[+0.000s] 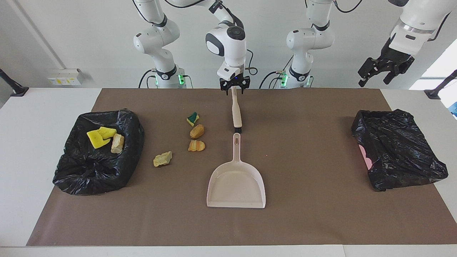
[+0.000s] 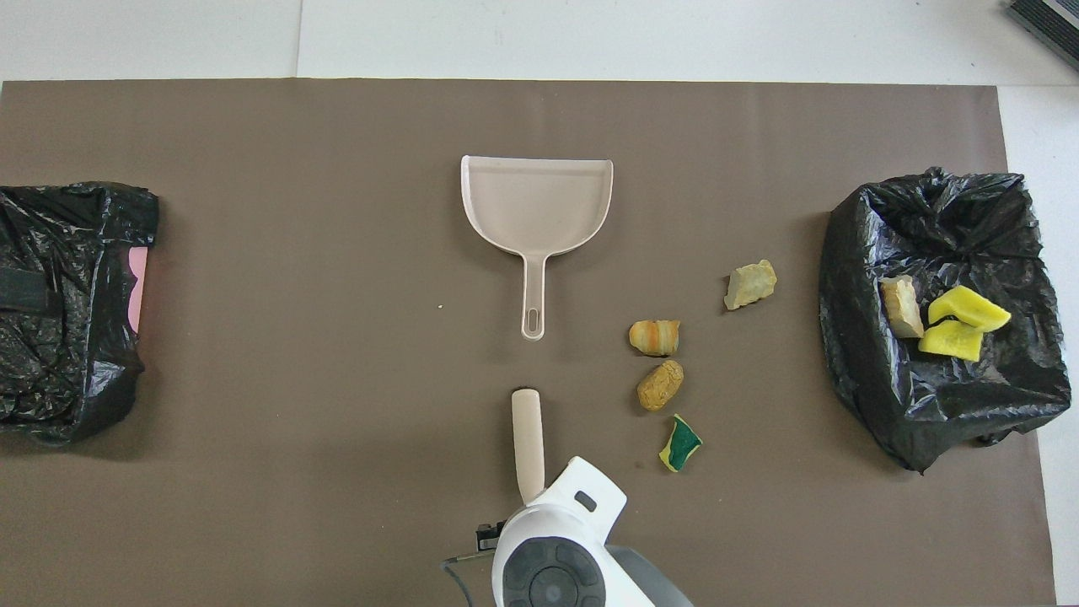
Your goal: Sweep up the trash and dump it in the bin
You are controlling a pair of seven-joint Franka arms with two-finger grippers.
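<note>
My right hand closing around brush handle, for sweeping scraps into dustpan. Left hand open, waiting.

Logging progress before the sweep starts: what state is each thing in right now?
Dustpan: flat on the mat, nothing in it.
Brush: lying by the dustpan's handle, right tool at its handle end.
Left tool: open, raised, waiting.
Four scraps: loose on the mat.
Bin at the right arm's end: holds three scraps.
Other bin: inside not visible.
</note>
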